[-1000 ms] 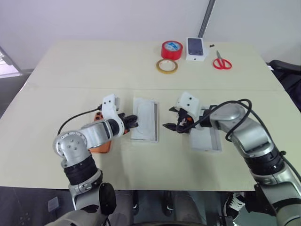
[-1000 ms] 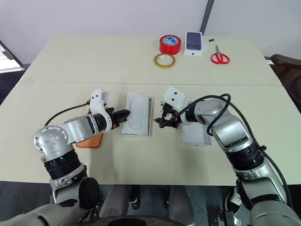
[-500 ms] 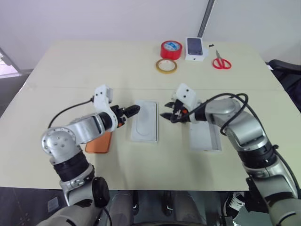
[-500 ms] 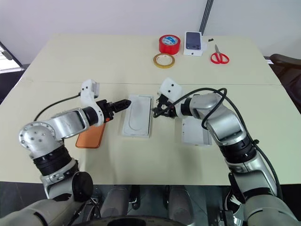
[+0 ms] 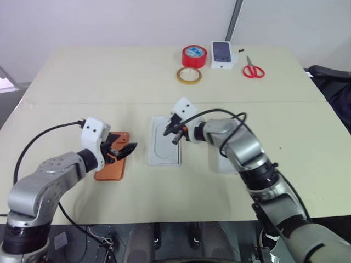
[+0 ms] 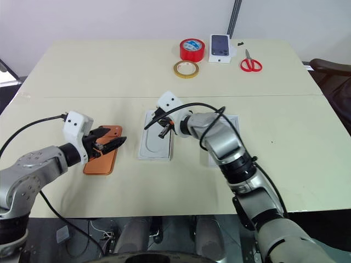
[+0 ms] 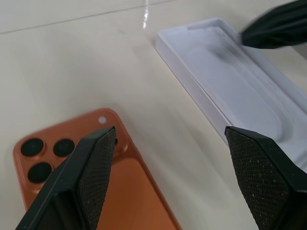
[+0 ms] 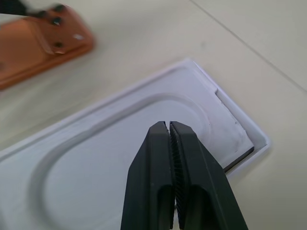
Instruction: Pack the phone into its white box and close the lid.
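The left gripper (image 5: 127, 149) has pulled back from the middle of the table (image 5: 109, 76) and now hangs over the phone (image 5: 112, 164), its fingers spread wide with nothing between them. The phone lies flat, back up, camera block toward the far end, just left of the white insert (image 5: 165, 148) with the rounded recess.

Meanwhile the right gripper (image 5: 175, 135) has swung across from the tray (image 5: 222, 163) on the right to the far end of that insert. A second ago its fingers stood apart; now they are pinched together with nothing in them, tips poised above the insert's corner, where the right wrist view shows a dark gap under the edge. Whether they touch the card cannot be told.

The reading: the arms have split the work. The left looks lined up to take the phone, while the right seems set to pry or nudge the insert at that corner. The phone is not yet in any box, and the white tray right of the insert is partly hidden behind the right arm, so packing and closing are both ahead.
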